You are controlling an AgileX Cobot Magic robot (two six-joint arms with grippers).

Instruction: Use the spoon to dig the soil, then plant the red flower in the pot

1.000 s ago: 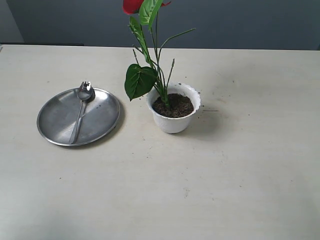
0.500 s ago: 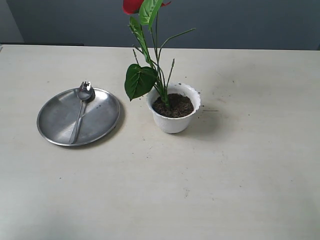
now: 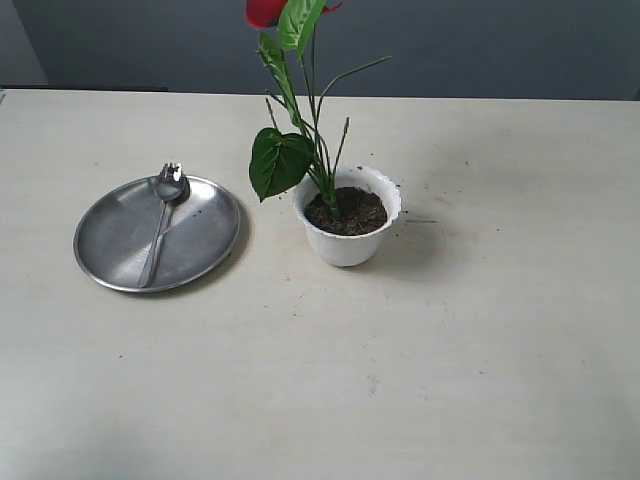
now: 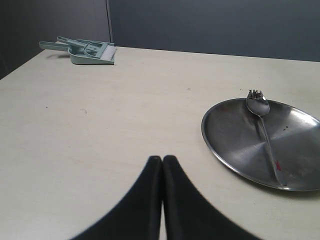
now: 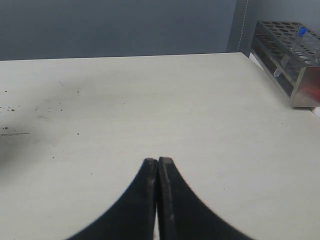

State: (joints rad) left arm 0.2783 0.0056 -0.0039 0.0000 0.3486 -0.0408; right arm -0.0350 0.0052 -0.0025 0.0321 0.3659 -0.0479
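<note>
Both the left gripper (image 4: 162,159) and the right gripper (image 5: 158,161) are pressed closed, empty. The red flower (image 3: 278,162) stands in the soil (image 3: 352,210) of the pot (image 3: 345,248); the spoon (image 3: 168,188) lies on the steel plate (image 3: 205,235).

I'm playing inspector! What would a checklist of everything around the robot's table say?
Surface: pale table, a few dark crumbs scattered on it.
Job's things: red flower stands upright in the soil inside the white pot; spoon lies on the steel plate, apart from the pot.
Clutter: green dustpan holding a brush; tube rack at a table edge.
Pincers: left pincer shut, empty; right pincer shut, empty.
Cables: nothing seen.
Surroundings: dark grey-blue wall behind.
</note>
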